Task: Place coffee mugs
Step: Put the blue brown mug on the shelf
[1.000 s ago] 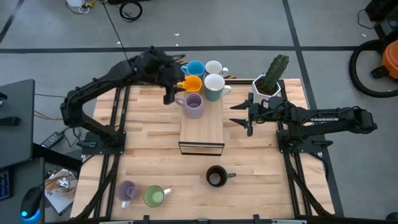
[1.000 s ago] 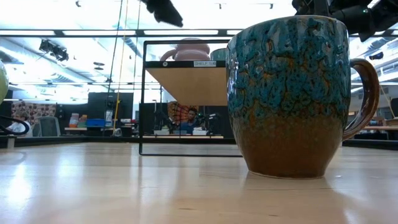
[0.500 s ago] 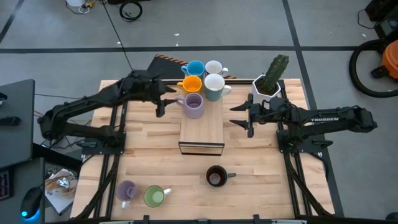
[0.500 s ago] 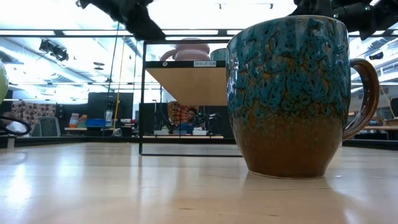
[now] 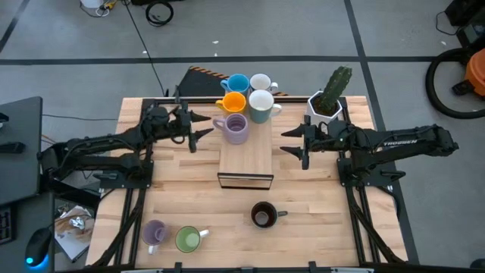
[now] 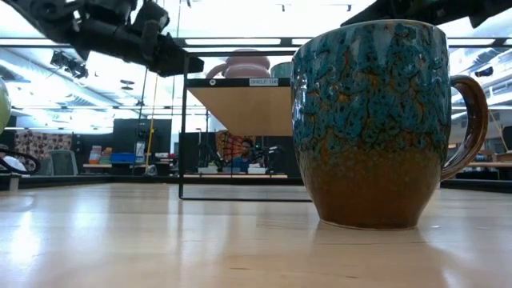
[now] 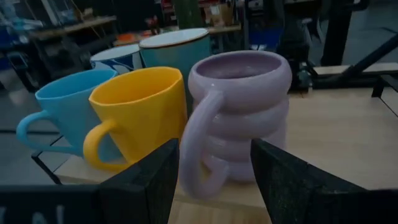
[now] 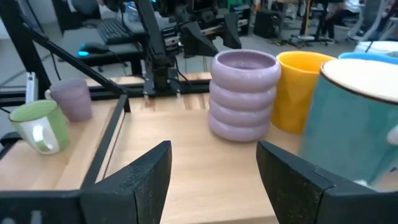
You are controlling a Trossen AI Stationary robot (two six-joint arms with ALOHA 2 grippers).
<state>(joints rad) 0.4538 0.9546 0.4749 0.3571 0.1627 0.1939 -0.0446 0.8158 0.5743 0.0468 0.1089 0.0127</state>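
Five mugs stand on the wooden shelf top [image 5: 246,155]: light blue [image 5: 237,83], white [image 5: 261,82], orange [image 5: 233,101], a white-rimmed teal one [image 5: 261,105], and a ribbed lavender one [image 5: 236,127]. A dark brown mug [image 5: 263,215], a second lavender mug [image 5: 154,232] and a green mug [image 5: 188,240] rest on the table near its near edge. My left gripper [image 5: 198,129] is open, just left of the ribbed lavender mug [image 7: 239,118], its fingers either side of the handle [image 7: 199,149] without touching. My right gripper [image 5: 292,140] is open, right of the shelf.
A white hexagonal pot with a cactus [image 5: 327,98] stands at the far right, close behind my right arm. The shelf's black frame [image 6: 186,120] rises from the table. Bare wood lies to the left and right of the shelf and between it and the near mugs.
My left arm has drawn back toward the table's left edge and come down. Its gripper, which was tipped down beside the orange and lavender mugs, now points level at the lavender mug. No mug has moved.
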